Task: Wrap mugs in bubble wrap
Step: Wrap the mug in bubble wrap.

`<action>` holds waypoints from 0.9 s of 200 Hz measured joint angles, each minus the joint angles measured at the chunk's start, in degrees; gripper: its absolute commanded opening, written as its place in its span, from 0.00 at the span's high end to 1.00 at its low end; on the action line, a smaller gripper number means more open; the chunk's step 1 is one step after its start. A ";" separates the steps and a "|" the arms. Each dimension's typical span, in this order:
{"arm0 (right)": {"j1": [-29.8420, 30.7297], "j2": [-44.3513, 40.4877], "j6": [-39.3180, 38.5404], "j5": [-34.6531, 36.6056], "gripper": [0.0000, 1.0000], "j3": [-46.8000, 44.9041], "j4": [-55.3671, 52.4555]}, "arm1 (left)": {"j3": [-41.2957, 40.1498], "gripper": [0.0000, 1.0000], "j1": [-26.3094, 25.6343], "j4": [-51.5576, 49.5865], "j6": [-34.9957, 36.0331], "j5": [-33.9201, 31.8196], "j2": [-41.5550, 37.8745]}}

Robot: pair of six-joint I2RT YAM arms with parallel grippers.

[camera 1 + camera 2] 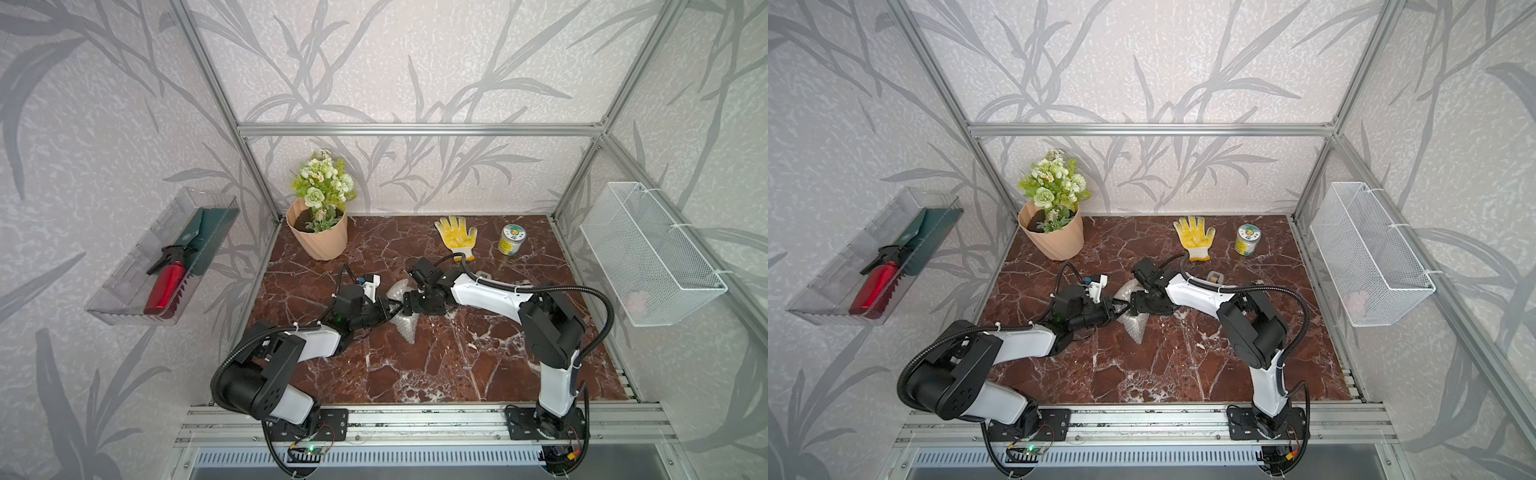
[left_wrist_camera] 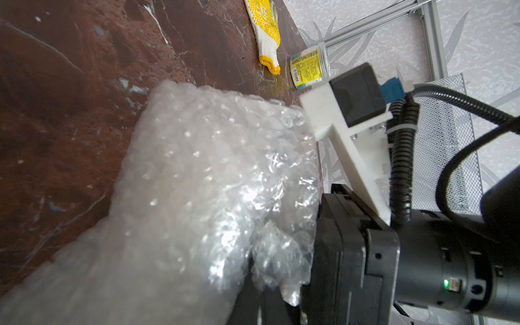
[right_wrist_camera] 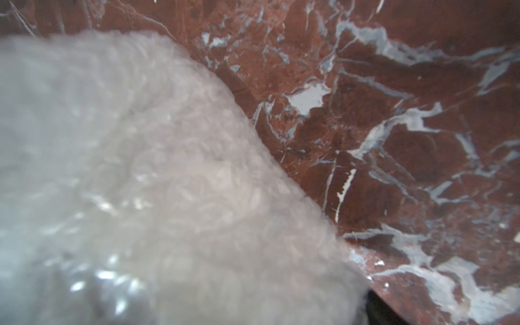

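Step in hand: closing the bubble wrap (image 1: 406, 328) round the mug, by my judgement; the sheet lay bunched into a bundle, not flat.
Mug: hidden in all 4 views; no white or red showed, so I judged it sat inside the bundle at mid-table (image 1: 457, 365).
Left gripper (image 1: 392, 312): jaws closed, seemingly on a crumpled fold of the wrap, as far as the left wrist view showed.
Right gripper (image 1: 410, 308): pointed down onto the bundle, jaws set wide; whether they clasped it or merely hovered, I could not tell.
Wrap tails: 2 loose ends stuck out, 1 toward the back, 1 toward the front.
Next move calls for: 1 arm steadying the bundle while the pinched fold is drawn across and the tails tucked, gently, so the mug does not roll out.
In the way: the 2 grippers stood almost touching, so a clash was the main risk.
Around: glove (image 1: 457, 237), jar (image 1: 512, 240) and flower pot (image 1: 318, 232), all well apart from the bundle.
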 measured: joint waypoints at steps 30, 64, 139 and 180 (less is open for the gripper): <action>0.07 -2.80 -1.09 0.98 0.15 -0.70 -0.50 | 3.06 1.00 -0.85 -9.90 3.96 -2.12 -2.29; 0.04 -7.28 -2.03 1.16 0.14 -2.03 -0.87 | 5.97 1.00 -1.49 -16.72 7.15 -3.78 -2.67; -0.46 -10.78 -0.52 -0.74 0.07 -3.41 2.40 | 9.09 1.00 -3.50 -22.05 9.73 -6.03 -2.10; -1.51 -7.26 0.85 -0.72 0.07 -2.21 2.36 | 9.46 1.00 -4.26 -23.02 9.99 -7.02 -2.03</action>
